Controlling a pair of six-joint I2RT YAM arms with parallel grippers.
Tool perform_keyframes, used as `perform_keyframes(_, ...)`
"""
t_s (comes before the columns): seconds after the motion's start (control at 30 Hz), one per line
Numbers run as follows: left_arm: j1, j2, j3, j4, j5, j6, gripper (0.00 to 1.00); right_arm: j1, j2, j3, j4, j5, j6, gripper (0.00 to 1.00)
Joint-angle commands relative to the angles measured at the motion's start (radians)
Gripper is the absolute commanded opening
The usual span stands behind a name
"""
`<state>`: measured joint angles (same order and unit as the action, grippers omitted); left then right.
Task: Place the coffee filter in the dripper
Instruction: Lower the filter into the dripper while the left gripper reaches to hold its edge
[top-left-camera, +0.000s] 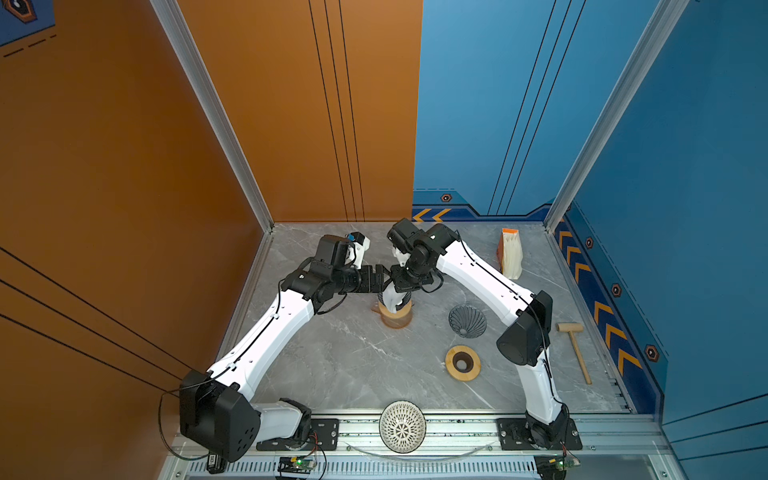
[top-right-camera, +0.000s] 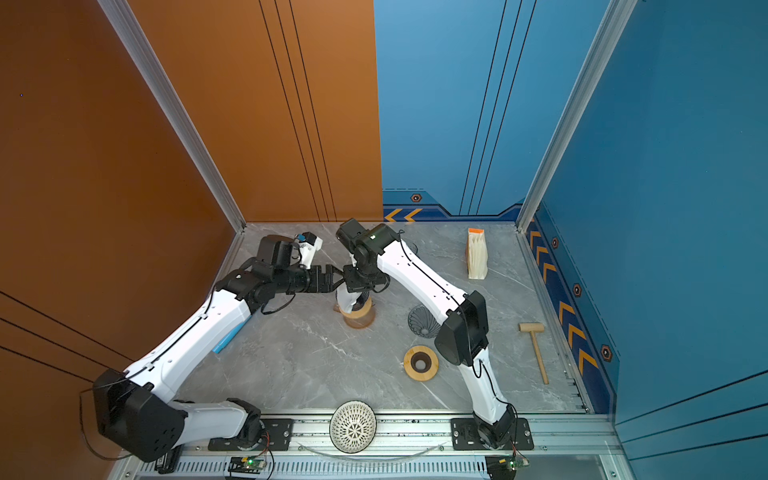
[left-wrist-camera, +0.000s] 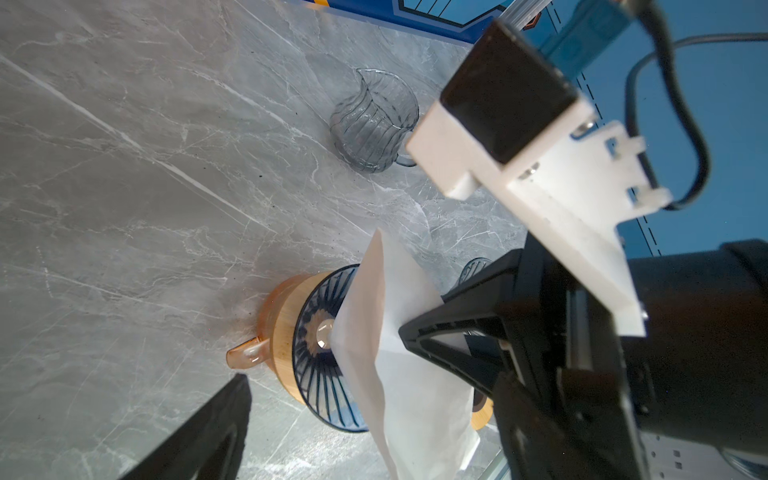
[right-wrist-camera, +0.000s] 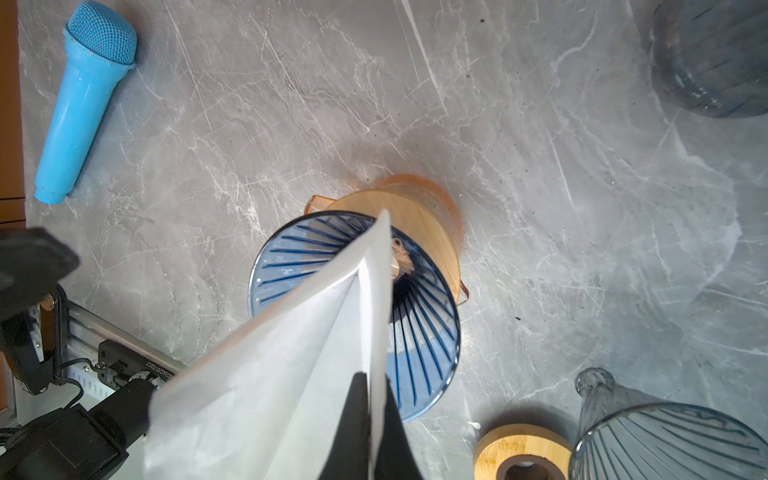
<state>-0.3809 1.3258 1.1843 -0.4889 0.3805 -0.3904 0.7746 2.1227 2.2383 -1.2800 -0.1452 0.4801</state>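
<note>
Over blue glass dripper (right-wrist-camera: 424, 332) | my right claw (right-wrist-camera: 368, 382) pinching coffee filter (right-wrist-camera: 291, 353); left claw (top-right-camera: 337, 277) spread | risk: flat-folded filter may lean on rim, tip out at release.

Bright, even light from overhead fills both top views, leaving soft, faint shadows on the desk (top-left-camera: 353, 365) and a gentle sheen on the orange wall (top-left-camera: 104, 166). In the wrist views the desk is sharp, but the white bracket (left-wrist-camera: 540, 195) close to the lens is blurred. The coffee filter (left-wrist-camera: 386, 291) glares bright white.
</note>
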Motion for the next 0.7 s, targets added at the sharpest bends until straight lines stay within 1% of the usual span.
perform_keyframes(0.0,-0.005,0.029,0.017,0.001,0.015,0.005,0.88,0.007,-0.009,0.009,0.017,0.007,0.011,0.00)
perform_keyframes(0.13,-0.005,0.069,0.020,-0.013,0.012,0.016,0.87,0.008,-0.022,-0.018,0.039,0.001,0.012,0.00)
perform_keyframes(0.17,-0.005,0.080,0.021,-0.015,0.011,0.021,0.82,0.008,-0.022,-0.022,0.039,0.001,0.011,0.00)
perform_keyframes(0.4,-0.014,0.133,0.048,-0.074,-0.056,0.054,0.74,0.009,-0.037,-0.042,0.038,0.029,0.003,0.00)
perform_keyframes(0.47,-0.016,0.143,0.055,-0.101,-0.087,0.063,0.71,0.008,-0.040,-0.048,0.038,0.032,0.002,0.03)
perform_keyframes(0.6,-0.020,0.148,0.060,-0.130,-0.107,0.079,0.70,0.018,-0.043,-0.055,0.032,0.062,-0.003,0.06)
perform_keyframes(0.63,-0.019,0.148,0.059,-0.134,-0.111,0.082,0.70,0.021,-0.043,-0.058,0.031,0.072,-0.004,0.09)
perform_keyframes(0.67,-0.020,0.148,0.057,-0.137,-0.114,0.084,0.69,0.025,-0.075,-0.061,0.031,0.079,-0.005,0.10)
